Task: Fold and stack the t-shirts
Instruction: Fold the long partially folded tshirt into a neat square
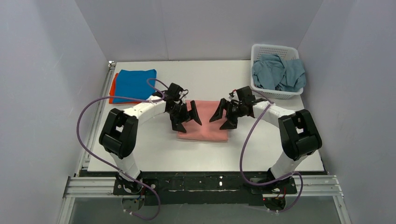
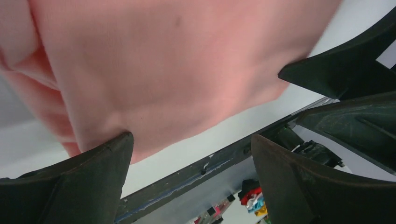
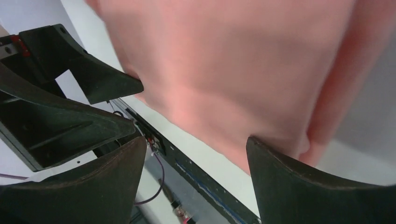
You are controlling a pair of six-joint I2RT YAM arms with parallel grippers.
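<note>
Though flat, plain pink t-shirt [image 1: 207,127]

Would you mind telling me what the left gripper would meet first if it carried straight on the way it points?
Most likely the salmon-pink t-shirt lying on the table: it fills the wrist view ahead of the open left gripper. Depth is unclear, but nothing shows between them.
</note>
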